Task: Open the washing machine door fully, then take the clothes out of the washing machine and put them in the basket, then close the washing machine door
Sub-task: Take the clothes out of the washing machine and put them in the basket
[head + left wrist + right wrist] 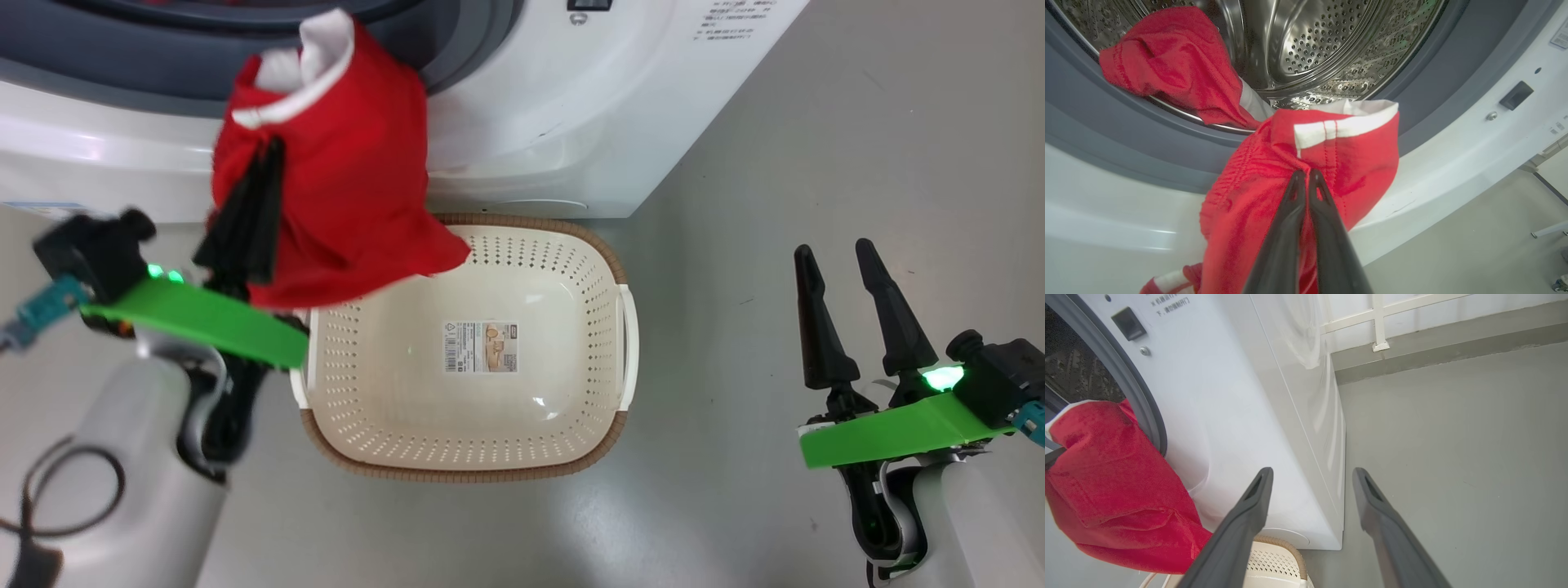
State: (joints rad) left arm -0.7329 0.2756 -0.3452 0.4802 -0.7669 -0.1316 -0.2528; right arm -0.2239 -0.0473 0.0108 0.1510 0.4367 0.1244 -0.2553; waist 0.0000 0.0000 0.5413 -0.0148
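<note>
Step in hand: unloading, the middle step; the drum (1323,41) mouth stands uncovered, so the door-opening is judged done
Left arm: the left gripper (276,151) has its fingers pressed together on a fold of the red garment (351,163), just below the white trim
Load: the garment hangs free in front of the machine (571,122), its lower edge over the far left corner of the basket (522,474); whether cloth touches the rim cannot be told
Basket: on the floor (816,122) just before the machine, a sticker (482,347) on its bottom
Drum: a second garment (1167,61), also red, lies draped over the lip onto the grey gasket (1126,134)
Right arm: the right gripper (834,249) stands with fingers spread wide, holding nothing, well apart from the basket on its right side
Next move: judged to call for carrying the garment over the basket's middle and lowering it before the fingers part, so that the cloth does not slide over the rim; then a reach into the drum for the second garment; door-closing comes last
</note>
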